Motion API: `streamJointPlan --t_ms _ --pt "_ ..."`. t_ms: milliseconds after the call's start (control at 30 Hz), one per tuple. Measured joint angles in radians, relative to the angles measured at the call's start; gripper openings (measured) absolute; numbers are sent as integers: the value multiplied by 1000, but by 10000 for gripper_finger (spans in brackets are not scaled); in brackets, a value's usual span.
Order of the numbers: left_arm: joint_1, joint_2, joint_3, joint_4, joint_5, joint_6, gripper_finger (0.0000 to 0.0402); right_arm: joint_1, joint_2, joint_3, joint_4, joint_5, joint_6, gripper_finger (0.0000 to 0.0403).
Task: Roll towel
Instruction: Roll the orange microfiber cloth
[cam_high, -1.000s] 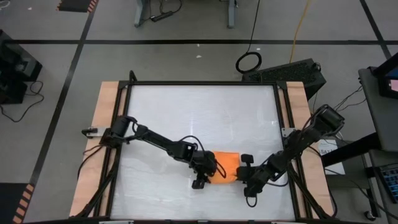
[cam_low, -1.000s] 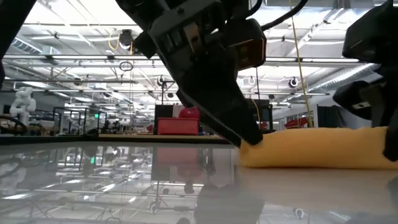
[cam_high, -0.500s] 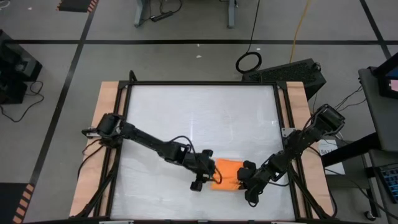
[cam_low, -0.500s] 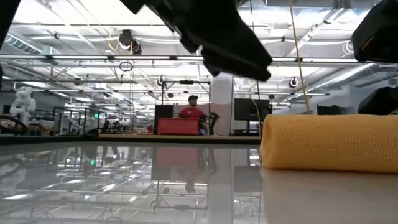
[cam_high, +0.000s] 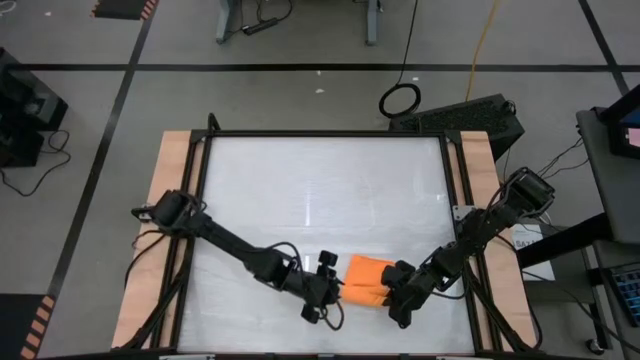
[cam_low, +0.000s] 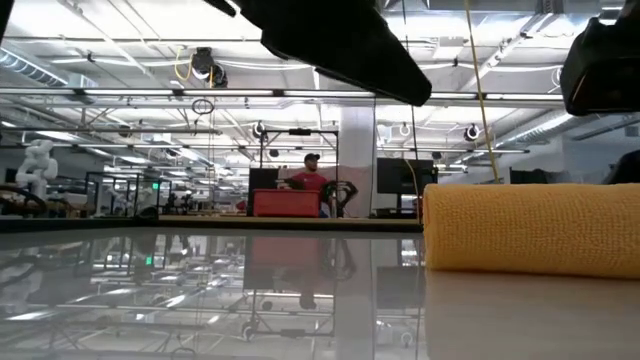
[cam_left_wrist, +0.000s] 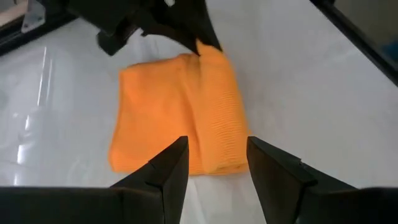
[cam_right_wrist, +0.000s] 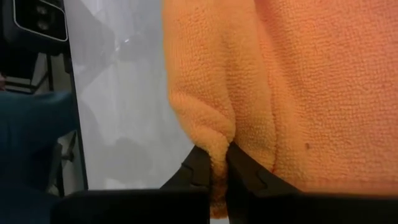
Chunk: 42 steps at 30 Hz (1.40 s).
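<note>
The orange towel (cam_high: 365, 275) lies on the table near its front edge as a short, thick, folded-over bundle (cam_low: 530, 225), resting on its underside. One thicker roll runs along one side of it (cam_left_wrist: 217, 118). My left gripper (cam_high: 325, 292) hovers open just left of the towel, raised off the table; its fingers (cam_left_wrist: 177, 165) point at the towel's near end without touching it. My right gripper (cam_high: 390, 293) is at the towel's right end, shut on the cloth (cam_right_wrist: 214, 168). My right gripper pinches a bunched fold of the towel (cam_right_wrist: 217, 152) between its two fingers, at the bundle's right-hand end (cam_left_wrist: 208, 55). The fingers slant down at it from the table's right. The rest of the towel lies slack on the table.
The white table top (cam_high: 320, 190) stretches bare behind and left of the towel. A black frame (cam_high: 205, 200) and wooden side strips (cam_high: 165, 220) border it. Both arms reach in from the sides. In the low view a person (cam_low: 312, 178) stands in the hall far behind.
My left gripper has risen and rolled about its own axis; its finger no longer touches the towel's end. The towel has slid a little toward the right and near edge. My right gripper has rolled in place.
</note>
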<state>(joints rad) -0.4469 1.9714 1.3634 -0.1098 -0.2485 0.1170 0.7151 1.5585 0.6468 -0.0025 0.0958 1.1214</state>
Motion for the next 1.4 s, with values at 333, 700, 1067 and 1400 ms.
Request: streamJointPlan --t_ms 333,700,1067,1400 --pt "-8 47 0 27 56 32 169 0 0 1 28 4 47 9" --pt "-4 112 2 112 144 73 169 0 -1 1 33 6 125 10" --pt "21 171 0 137 80 110 169 0 -1 1 35 -1 143 10" --pt "13 152 0 182 29 220 169 0 -1 1 36 -20 153 10"
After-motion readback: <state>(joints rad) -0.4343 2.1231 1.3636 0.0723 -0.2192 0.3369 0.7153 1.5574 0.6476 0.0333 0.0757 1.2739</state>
